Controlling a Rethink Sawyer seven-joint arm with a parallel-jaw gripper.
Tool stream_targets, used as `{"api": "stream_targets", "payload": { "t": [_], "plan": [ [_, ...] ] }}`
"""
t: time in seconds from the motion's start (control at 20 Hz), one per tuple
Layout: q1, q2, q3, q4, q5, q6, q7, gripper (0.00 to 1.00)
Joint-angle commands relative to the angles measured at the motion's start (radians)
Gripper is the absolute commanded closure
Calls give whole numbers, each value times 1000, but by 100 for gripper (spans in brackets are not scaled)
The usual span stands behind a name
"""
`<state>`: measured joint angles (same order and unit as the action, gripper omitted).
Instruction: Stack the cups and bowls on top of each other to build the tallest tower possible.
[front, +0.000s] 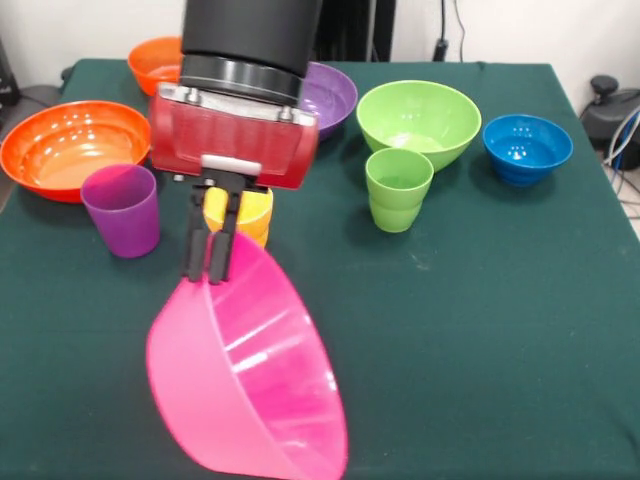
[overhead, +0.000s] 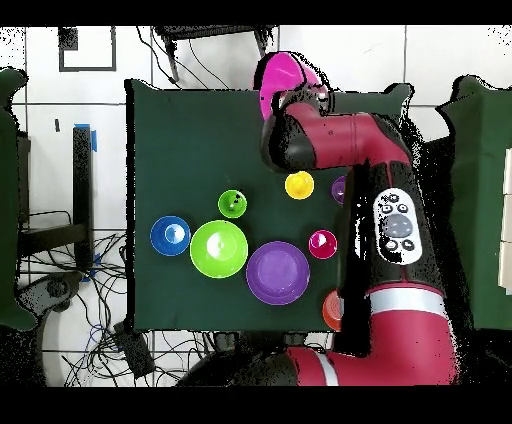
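Pincer (front: 209, 268) clamped on rim of large glossy pink plastic bowl (front: 255, 385), tilting it off the table (front: 480, 330), presumably to upturn as tower base.

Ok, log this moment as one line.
gripper: shut on pink bowl rim | bowl: tilted on its side | tower: not started | other cups, bowls: loose on table

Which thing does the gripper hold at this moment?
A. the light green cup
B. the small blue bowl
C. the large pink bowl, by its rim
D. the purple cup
C: in the front view the gripper is closed on the rim of the large pink bowl, which hangs tilted on its side, while the purple cup, small blue bowl and light green cup stand apart on the table.
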<state>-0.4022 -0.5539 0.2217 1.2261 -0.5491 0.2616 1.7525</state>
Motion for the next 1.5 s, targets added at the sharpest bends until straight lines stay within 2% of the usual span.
{"api": "stream_targets", "payload": {
  "t": [0.05, 0.4, 0.65, 1.0, 1.1, 1.15, 1.2, 1.25, 1.3, 1.35, 1.45, 1.5],
  "plan": [
    [-69, -35, 140, 38, -112, -9, -206, 100],
    [-86, -62, 152, 65, -180, -34, -177, 100],
    [-31, -41, 68, 57, -239, -100, -67, 100],
    [61, 1, -73, 14, -292, -174, 32, 100],
    [125, 28, -172, -14, -307, -226, 78, 100],
    [186, 61, -272, -40, -303, -271, 120, 100],
    [209, 78, -309, -47, -294, -288, 136, 100],
    [266, 124, -412, -71, -256, -341, 172, 100],
    [297, 152, -473, -81, -220, -375, 180, 100],
    [345, 202, -574, -90, -148, -436, 185, 100],
    [373, 243, -649, -77, -46, -510, 143, 100],
    [371, 245, -651, -71, -28, -521, 122, 100]
  ]
}}
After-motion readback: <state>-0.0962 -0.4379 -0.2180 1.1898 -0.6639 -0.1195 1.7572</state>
